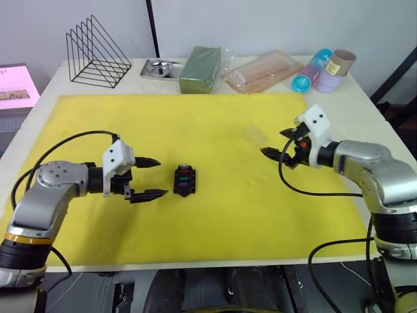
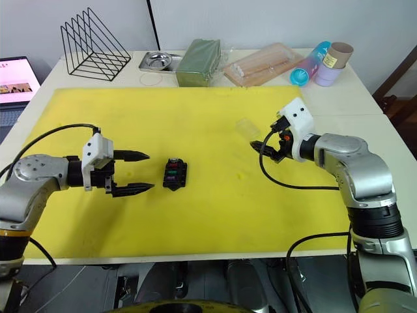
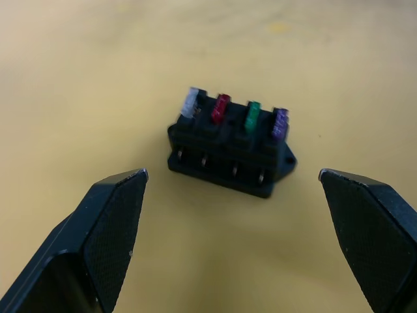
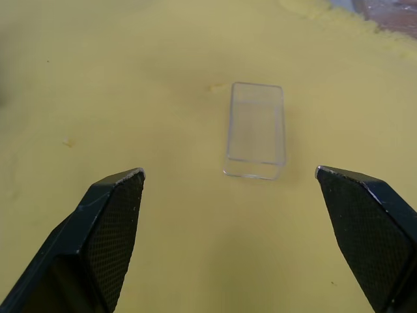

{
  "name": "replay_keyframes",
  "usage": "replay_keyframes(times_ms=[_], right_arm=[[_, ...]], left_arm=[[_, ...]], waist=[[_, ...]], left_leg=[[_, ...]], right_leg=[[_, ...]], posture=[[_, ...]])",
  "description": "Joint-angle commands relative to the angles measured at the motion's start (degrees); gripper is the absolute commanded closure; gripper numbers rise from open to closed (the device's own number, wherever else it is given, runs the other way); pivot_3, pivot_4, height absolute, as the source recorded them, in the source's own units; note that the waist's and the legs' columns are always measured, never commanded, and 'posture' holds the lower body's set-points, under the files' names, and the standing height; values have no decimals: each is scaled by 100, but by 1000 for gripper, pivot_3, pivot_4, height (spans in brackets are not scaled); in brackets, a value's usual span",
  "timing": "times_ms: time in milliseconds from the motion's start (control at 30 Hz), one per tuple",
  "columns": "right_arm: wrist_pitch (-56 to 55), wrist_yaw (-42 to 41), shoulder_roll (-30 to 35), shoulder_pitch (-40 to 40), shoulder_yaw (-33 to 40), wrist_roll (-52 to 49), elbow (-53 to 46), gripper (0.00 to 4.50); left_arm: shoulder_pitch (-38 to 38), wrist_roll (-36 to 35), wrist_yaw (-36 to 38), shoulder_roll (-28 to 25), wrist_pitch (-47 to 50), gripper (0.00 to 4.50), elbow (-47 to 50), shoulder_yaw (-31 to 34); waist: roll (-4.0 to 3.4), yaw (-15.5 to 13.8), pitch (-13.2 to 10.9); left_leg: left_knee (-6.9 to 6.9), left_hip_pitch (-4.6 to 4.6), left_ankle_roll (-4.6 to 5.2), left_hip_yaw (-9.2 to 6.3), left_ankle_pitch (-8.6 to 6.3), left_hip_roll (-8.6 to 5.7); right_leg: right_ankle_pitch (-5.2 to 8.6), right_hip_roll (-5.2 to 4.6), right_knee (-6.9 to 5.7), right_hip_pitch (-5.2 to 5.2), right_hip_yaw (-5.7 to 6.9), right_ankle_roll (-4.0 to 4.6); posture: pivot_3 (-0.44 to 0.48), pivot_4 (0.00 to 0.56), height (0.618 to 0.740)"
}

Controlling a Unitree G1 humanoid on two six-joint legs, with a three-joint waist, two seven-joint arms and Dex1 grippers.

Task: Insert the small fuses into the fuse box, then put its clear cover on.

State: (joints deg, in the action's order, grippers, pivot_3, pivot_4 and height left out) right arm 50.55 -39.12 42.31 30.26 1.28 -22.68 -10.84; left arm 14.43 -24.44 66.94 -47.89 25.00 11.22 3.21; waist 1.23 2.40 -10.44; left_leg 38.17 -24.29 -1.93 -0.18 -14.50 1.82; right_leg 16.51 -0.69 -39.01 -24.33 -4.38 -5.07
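Observation:
The black fuse box [image 1: 185, 180] lies near the middle of the yellow mat, with the small fuses [image 3: 236, 112] standing in its top slots: pale grey, red, green and purple in a row. My left gripper [image 1: 153, 177] is open just left of the box, its fingers pointing at it, nothing between them. The clear cover [image 1: 253, 135] lies on the mat further back and to the right. My right gripper [image 1: 279, 143] is open just right of the cover and holds nothing. In the right wrist view the clear cover [image 4: 255, 130] lies ahead of the spread fingers.
Along the table's back edge stand a black wire rack [image 1: 96, 53], a metal tray [image 1: 161, 67], a green block [image 1: 202, 68], a clear bag of sticks [image 1: 264, 72] and lying cups [image 1: 322, 70]. A laptop screen [image 1: 16, 87] shows at the far left.

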Motion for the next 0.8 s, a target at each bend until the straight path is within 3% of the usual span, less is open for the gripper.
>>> replay_keyframes(times_ms=[33, 200, 567, 800], right_arm=[[48, 88, -44, 222, 132, -46, -189, 24], [306, 249, -188, 358, 104, -138, -522, 24], [588, 589, -439, 519, 77, -173, -761, 24], [770, 611, -436, 701, 32, -160, -587, 24]], left_arm=[[-159, -221, -278, -24, 335, 0, 542, 178], [-953, -170, -1364, 327, 898, 0, 1693, 206], [-1593, 199, -3160, 1129, 1654, 0, 2690, -279], [-1777, 485, -4019, 1719, 1673, 0, 2840, -432]], waist=[[0, -2, 0], [0, 9, 0], [0, -7, 1], [-1, -4, 1]], left_leg=[[0, 0, 0, -1, 0, 0], [-2, 1, 0, -5, 0, 5], [1, 4, 0, -9, 0, 1], [1, 5, 0, -8, 0, 0]], right_leg=[[0, 0, 0, 0, 0, 0], [0, -7, 0, 0, -5, 0], [-1, -8, -2, 3, -5, 0], [-1, -7, -3, 3, -6, 0]], posture=[[0, 150, 740], [0, 150, 740], [0, 150, 740], [0, 150, 740]])
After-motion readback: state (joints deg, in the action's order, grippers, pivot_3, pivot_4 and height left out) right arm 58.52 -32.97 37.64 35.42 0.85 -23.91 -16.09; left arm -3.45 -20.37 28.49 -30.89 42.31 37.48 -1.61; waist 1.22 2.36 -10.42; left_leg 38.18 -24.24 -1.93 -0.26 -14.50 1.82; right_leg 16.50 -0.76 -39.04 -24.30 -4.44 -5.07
